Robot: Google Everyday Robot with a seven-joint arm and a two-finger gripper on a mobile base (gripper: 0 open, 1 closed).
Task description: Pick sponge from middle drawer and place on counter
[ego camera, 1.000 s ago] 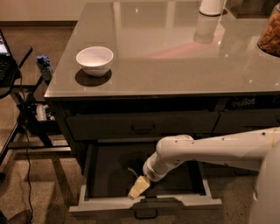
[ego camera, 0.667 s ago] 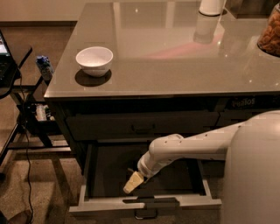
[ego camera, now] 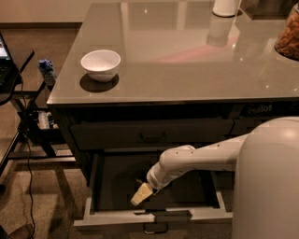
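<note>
The middle drawer is pulled open below the counter; it has a pale grey front panel, a small metal handle and a dark interior. My white arm reaches in from the right. My gripper shows as a pale tip pointing down-left, low in the drawer's left half near the front panel. I cannot make out the sponge in the dark interior; it is hidden or lost in shadow near the gripper tip.
A white bowl sits at the counter's front left. A white cylinder and a snack jar stand at the back right. A dark-fronted drawer with a black handle is shut above. A black side table and cables stand left.
My gripper has moved a little to the left inside the drawer. My arm's white casing now fills more of the lower right.
</note>
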